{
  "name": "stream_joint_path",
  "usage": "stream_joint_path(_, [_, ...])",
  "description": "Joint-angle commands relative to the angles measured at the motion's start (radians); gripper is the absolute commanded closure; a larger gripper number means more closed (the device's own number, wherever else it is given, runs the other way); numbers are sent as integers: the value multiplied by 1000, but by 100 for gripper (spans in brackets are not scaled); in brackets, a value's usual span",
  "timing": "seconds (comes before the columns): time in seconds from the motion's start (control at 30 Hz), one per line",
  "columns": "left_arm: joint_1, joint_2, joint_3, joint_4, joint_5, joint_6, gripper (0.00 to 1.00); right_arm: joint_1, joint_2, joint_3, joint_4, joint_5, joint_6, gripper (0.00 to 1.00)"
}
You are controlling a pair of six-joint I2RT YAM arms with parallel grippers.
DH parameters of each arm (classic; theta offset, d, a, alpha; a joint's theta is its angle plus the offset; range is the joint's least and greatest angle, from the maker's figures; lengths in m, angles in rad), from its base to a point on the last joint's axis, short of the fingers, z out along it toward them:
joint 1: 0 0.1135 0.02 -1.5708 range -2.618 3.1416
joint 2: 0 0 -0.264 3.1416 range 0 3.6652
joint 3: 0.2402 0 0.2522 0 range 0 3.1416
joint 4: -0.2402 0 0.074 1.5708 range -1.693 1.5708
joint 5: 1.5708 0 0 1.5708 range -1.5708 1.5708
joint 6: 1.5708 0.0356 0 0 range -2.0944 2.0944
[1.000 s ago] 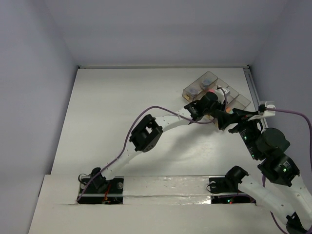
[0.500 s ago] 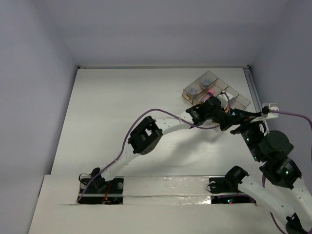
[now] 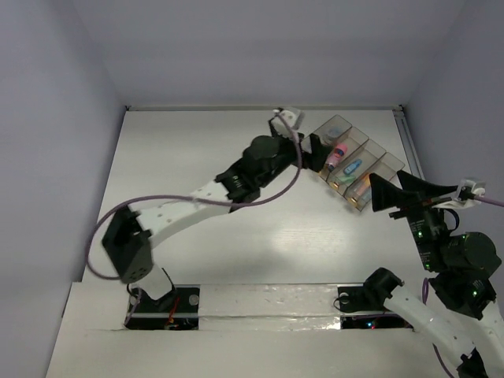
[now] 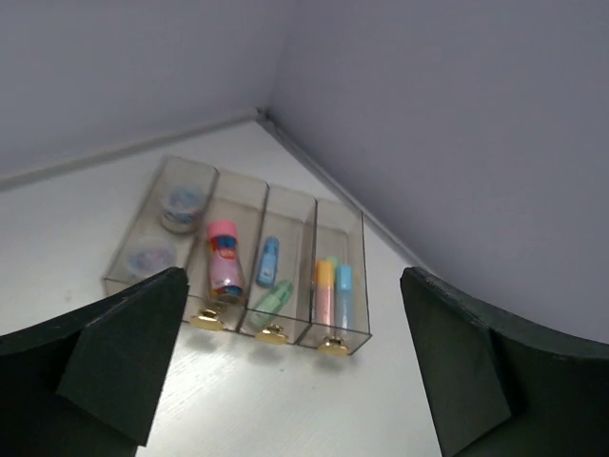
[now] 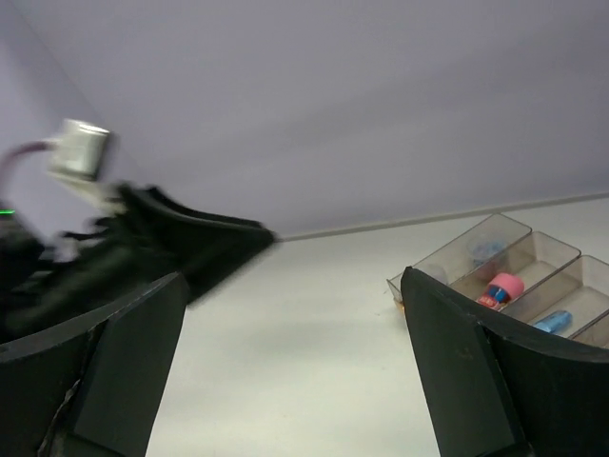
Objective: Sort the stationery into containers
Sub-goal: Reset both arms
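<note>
The smoky four-compartment tray (image 4: 338,211) lies at the back right of the table. In the left wrist view its leftmost compartment holds two clear tubs (image 4: 182,206). The second holds a pink-capped bottle (image 4: 225,262). A blue marker (image 4: 268,259) and a pale green one (image 4: 274,297) share the third. An orange-capped marker (image 4: 324,286) and a light blue one (image 4: 343,290) lie in the fourth. My left gripper (image 4: 295,381) hangs open and empty short of the tray's near end, beside its left corner (image 3: 313,151). My right gripper (image 3: 395,191) stands open and empty by the tray's right corner.
The tray (image 3: 391,162) sits close to the right wall and its floor rail (image 3: 408,140). In the right wrist view the left arm (image 5: 143,248) shows blurred at the left and the tray (image 5: 447,255) at the right, with bare white table (image 5: 285,333) between my fingers.
My left gripper opened and drew back from over the tray to its left side, the arm swinging left. My right gripper backed off toward the right. The markers in the tray now show.
</note>
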Motion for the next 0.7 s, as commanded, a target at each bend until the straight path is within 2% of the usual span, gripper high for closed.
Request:
stream_joint_path(0.0, [-8, -222, -136, 65, -176, -3, 5, -3, 46, 4, 69, -4, -13, 0])
stream_joint_path(0.13, [1, -513, -300, -59, -346, -29, 3, -3, 98, -25, 87, -15, 15, 0])
stream_joint_path(0.23, [1, -651, -368, -180, -427, -40, 1, -3, 112, -37, 92, -19, 19, 0])
stream_joint_path(0.33, [1, -811, -377, -353, -541, -58, 1, -3, 115, -37, 84, -4, 10, 0])
stream_joint_path(0.4, [1, -862, -377, -459, -591, -72, 1, -3, 108, -26, 78, 27, 7, 0])
stream_joint_path(0.53, [1, -1004, -414, -499, -630, -57, 1, -3, 97, -6, 84, 51, -21, 0])
stream_joint_path(0.67, [1, -1067, -451, -462, -609, -31, 1, -3, 109, 3, 70, 70, -13, 0])
